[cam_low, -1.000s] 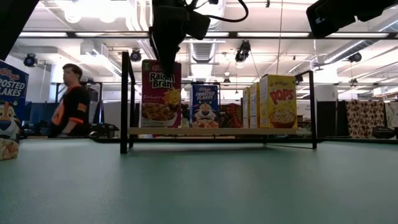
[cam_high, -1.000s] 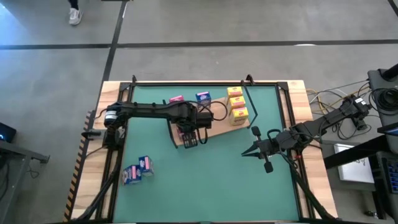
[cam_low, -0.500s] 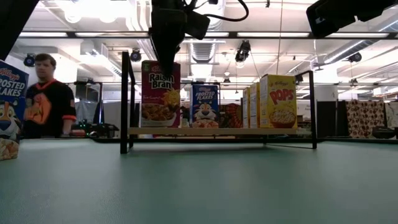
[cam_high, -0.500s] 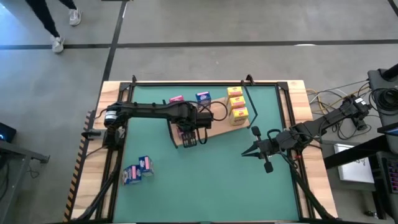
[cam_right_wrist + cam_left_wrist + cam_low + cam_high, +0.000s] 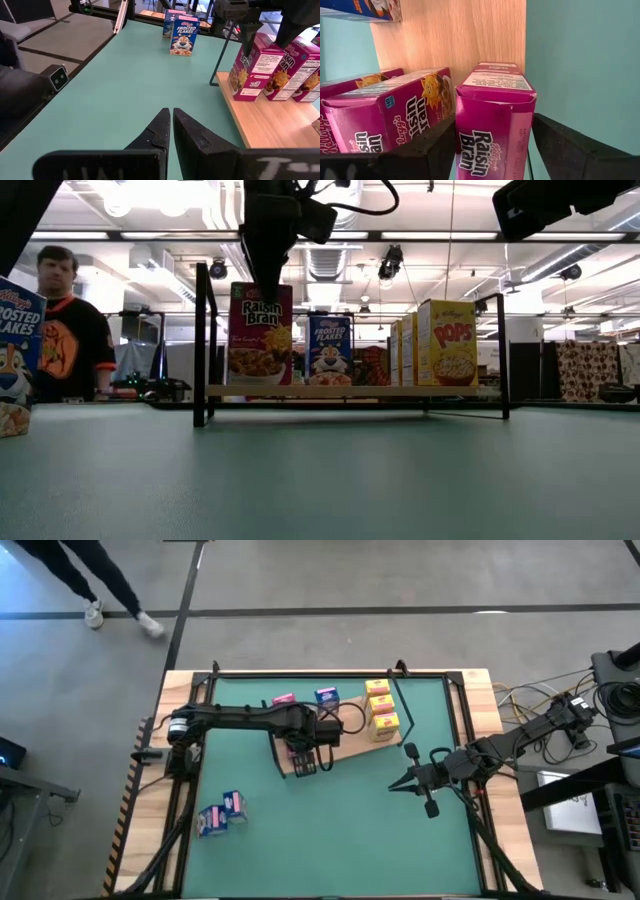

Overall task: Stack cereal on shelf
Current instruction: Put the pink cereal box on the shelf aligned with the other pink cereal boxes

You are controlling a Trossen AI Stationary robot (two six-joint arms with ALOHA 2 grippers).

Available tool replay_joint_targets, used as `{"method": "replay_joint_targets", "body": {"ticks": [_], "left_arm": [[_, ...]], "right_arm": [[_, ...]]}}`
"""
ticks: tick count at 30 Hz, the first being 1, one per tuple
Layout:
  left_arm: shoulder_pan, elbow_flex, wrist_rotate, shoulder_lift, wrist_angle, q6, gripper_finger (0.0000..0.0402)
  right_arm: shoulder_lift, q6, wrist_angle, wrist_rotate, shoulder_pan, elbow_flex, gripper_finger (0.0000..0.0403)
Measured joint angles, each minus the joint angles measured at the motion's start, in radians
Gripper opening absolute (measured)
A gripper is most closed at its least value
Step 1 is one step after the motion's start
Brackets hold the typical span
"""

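Magenta cardboard printed "Raisin Bran" marks the cereal box [image 5: 492, 122] being let go by the two opening dark fingers of the left end effector [image 5: 307, 762], standing upright at the near end of the shelf [image 5: 350, 745], its folded top flaps and a white label panel showing in the left wrist view. Two more magenta boxes [image 5: 385, 112] stand just beside it on the light-brown wooden board. Farther along the shelf, a blue Frosted Flakes box [image 5: 329, 350] stands behind it, and yellow Pops boxes [image 5: 446, 343] form a row at the far end, between thin black wire frames. Two blue boxes [image 5: 221, 814] remain on the green mat of the bench [image 5: 330, 830], well apart from the shelf, near the left front corner. The right end effector [image 5: 396, 784] hangs over the mat to the shelf's right, its fingers pressed together and holding nothing. Beyond the bench, a person [image 5: 65, 325] in a dark shirt stands in the room.
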Motion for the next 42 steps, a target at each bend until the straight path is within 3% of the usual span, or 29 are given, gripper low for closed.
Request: {"method": "replay_joint_targets", "body": {"ticks": [5,12,20,25,32,42], "left_arm": [[0.000,0.064,0.000,-0.004,-0.023,0.004,0.0236],[-0.033,0.243,-0.009,-0.008,-0.060,0.044,0.0235],[-0.228,0.300,-0.248,-0.049,-0.040,0.066,0.0235],[-0.377,0.224,-0.345,-0.078,-0.005,0.022,0.0235],[-0.529,0.039,-0.463,-0.121,0.097,0.014,0.0235],[-0.575,-0.347,-0.478,-0.357,0.472,0.051,0.0235]], "right_arm": [[0.000,-0.001,0.000,0.000,0.000,0.000,0.0013],[0.000,-0.007,0.000,0.001,0.000,0.000,0.0013],[0.001,0.010,0.004,0.109,0.000,0.000,0.0013],[0.007,0.053,0.051,0.213,-0.001,0.000,0.0013],[0.094,-0.002,0.221,0.234,-0.014,0.000,0.0013],[0.248,0.006,0.293,0.235,-0.092,0.063,0.0013]]}}
